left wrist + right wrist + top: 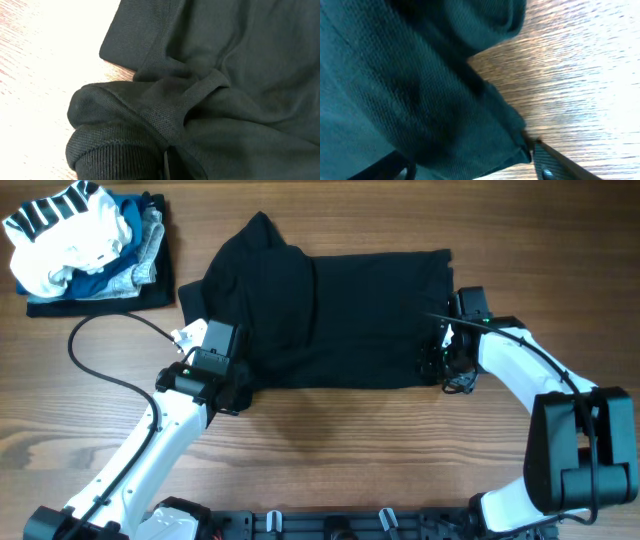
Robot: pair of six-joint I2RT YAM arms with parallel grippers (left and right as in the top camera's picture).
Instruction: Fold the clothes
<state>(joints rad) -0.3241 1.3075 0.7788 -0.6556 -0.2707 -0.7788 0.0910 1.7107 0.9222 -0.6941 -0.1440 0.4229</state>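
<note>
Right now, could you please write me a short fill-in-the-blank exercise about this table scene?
1. The shirt lying between the two arms is ___ in colour.
2. The pile of clothes sits in the far ___ corner of the table.
3. The striped garment lies on ___ of that pile.
Missing words: black; left; top.
</note>
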